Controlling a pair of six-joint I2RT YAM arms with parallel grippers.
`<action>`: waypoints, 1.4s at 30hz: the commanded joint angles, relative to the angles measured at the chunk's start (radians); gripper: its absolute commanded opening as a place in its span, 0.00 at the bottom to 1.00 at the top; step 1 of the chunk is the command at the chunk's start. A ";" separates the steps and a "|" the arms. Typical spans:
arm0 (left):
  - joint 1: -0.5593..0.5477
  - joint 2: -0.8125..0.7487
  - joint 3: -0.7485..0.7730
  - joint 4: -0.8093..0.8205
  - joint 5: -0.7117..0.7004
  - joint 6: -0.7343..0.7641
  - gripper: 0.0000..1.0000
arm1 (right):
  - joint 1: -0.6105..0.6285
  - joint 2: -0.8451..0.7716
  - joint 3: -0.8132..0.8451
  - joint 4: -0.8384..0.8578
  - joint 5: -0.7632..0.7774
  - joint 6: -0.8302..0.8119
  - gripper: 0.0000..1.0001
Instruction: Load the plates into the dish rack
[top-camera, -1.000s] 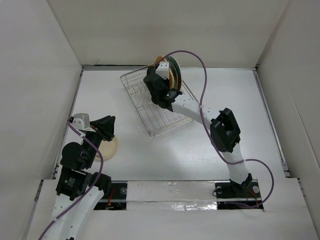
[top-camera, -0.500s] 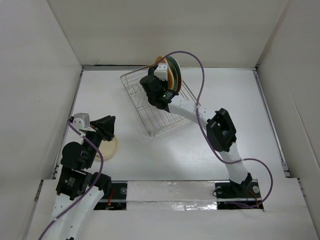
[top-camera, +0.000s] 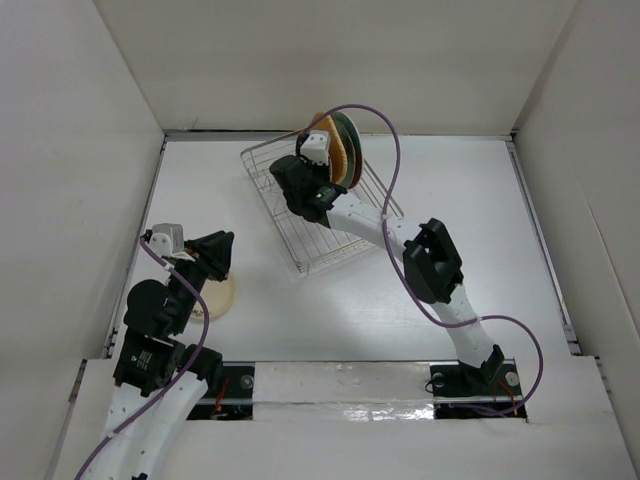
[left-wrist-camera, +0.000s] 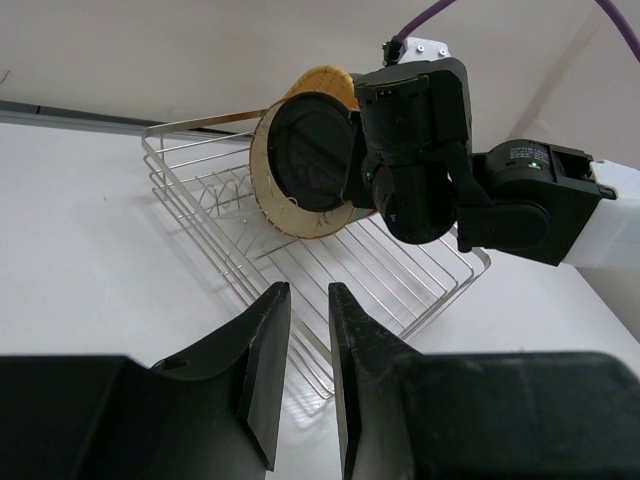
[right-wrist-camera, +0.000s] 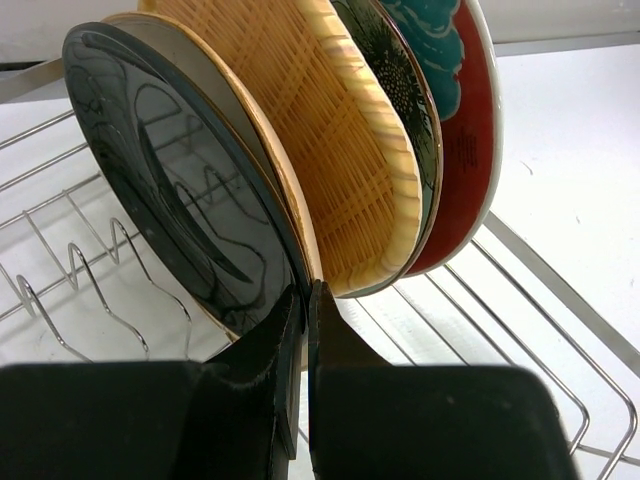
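Note:
The dish rack (top-camera: 322, 243) stands at the back centre. Several plates stand on edge in it: red patterned (right-wrist-camera: 468, 130), dark green floral (right-wrist-camera: 392, 70), bamboo-coloured (right-wrist-camera: 330, 150), tan (right-wrist-camera: 268, 140) and glossy black (right-wrist-camera: 170, 180). My right gripper (right-wrist-camera: 303, 300) is shut on the black plate's lower rim, with the plate leaning against the tan one. It also shows in the top view (top-camera: 305, 182). My left gripper (left-wrist-camera: 305, 300) is narrowly open and empty, held above the cream plate (top-camera: 222, 296) at the near left.
White walls close in the table on the left, back and right. The right arm and its purple cable (top-camera: 395, 160) reach across the rack. The rack's near rows of tines (right-wrist-camera: 90, 280) hold nothing.
My right gripper has barely moved at the fingertips, but its wrist and elbow have shifted left. The left gripper has barely moved.

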 joint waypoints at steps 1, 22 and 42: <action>-0.006 0.011 -0.001 0.042 0.017 0.009 0.19 | 0.019 0.052 -0.008 0.074 -0.094 0.012 0.00; -0.006 0.011 -0.001 0.043 0.017 0.009 0.19 | 0.062 0.073 -0.049 0.162 -0.009 -0.181 0.24; -0.006 0.008 0.000 0.049 0.011 0.008 0.13 | 0.128 -0.456 -0.433 0.235 -0.322 -0.141 0.38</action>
